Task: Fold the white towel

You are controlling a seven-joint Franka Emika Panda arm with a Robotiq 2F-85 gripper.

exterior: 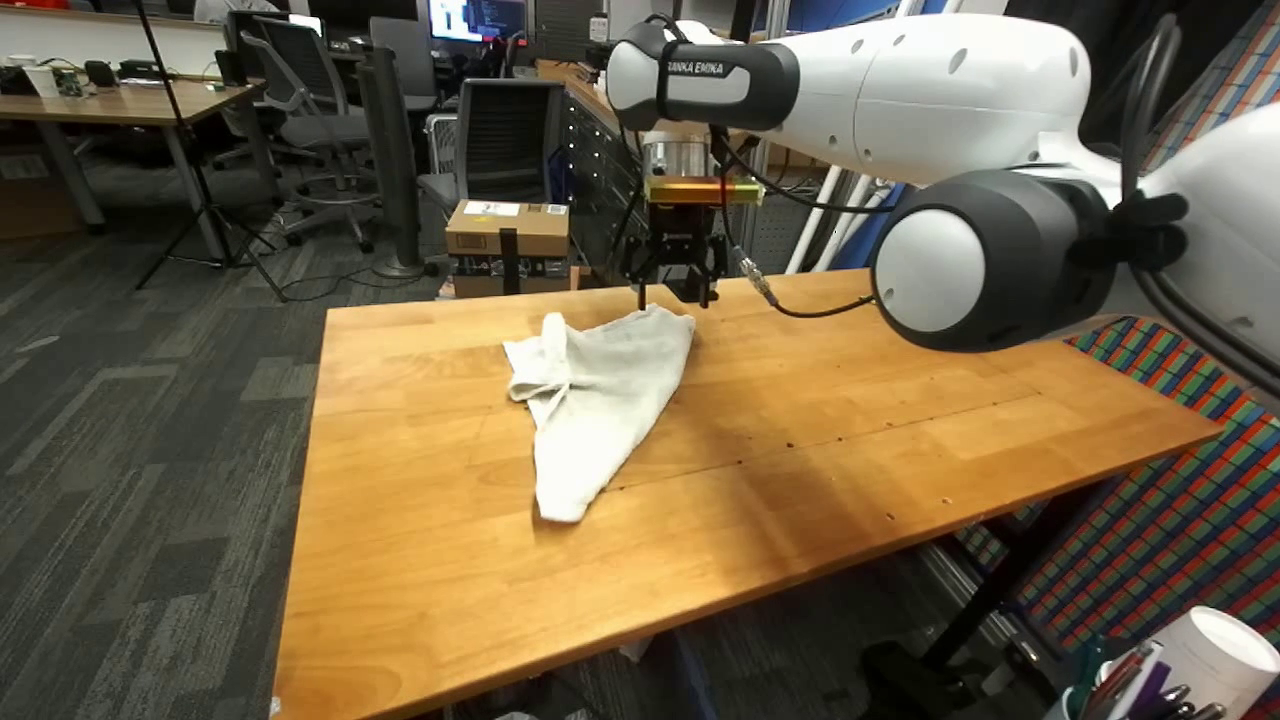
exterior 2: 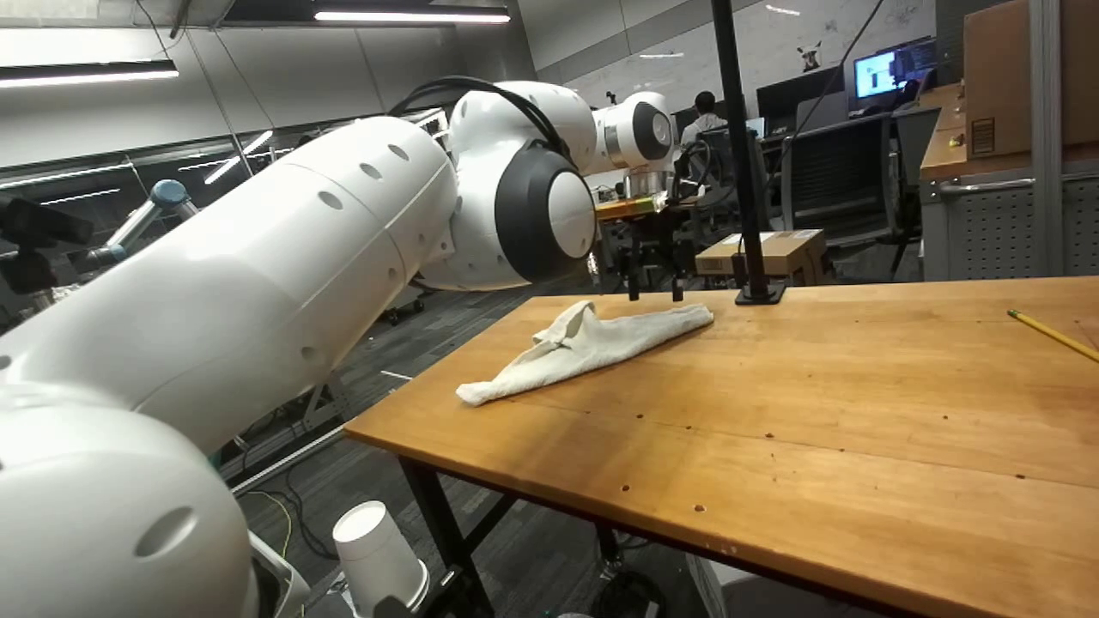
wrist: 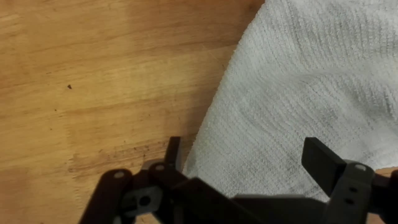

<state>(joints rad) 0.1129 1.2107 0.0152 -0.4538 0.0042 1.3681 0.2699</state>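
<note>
Foremost in the wrist view, the claw [wrist: 244, 149] stood wide and held nothing; one of its fingers [wrist: 320, 165] showed over the white towel [wrist: 289, 99], its mate over the worktop [wrist: 108, 77]. Clock positions were read with 12 at the top of each view. In an exterior view, the white towel [exterior: 620, 390] lay bunched toward the worktop's 10 o'clock, with a flap at its own 10 o'clock and a tapered tail between 6 and 7. The step in hand was judged to be alignment over the towel's 1 o'clock corner before a pinch. The fingers hung clear above the towel, and the fold appeared unfinished. The next move called for a short descent, closure on the edge, a lift, and a carry toward 7 o'clock; the flap was likely to spoil a flat fold unless straightened. In an exterior view, a black post [exterior 2: 740, 150] rose just beyond the towel's 2 o'clock end and seemed to limit travel there. A pencil [exterior 2: 1054, 336] lay at 3 o'clock, well apart. Cardboard boxes [exterior: 540, 240] sat past the far edge. The arm [exterior: 950, 90] overhung the worktop from 2 o'clock and screened part of it.
</note>
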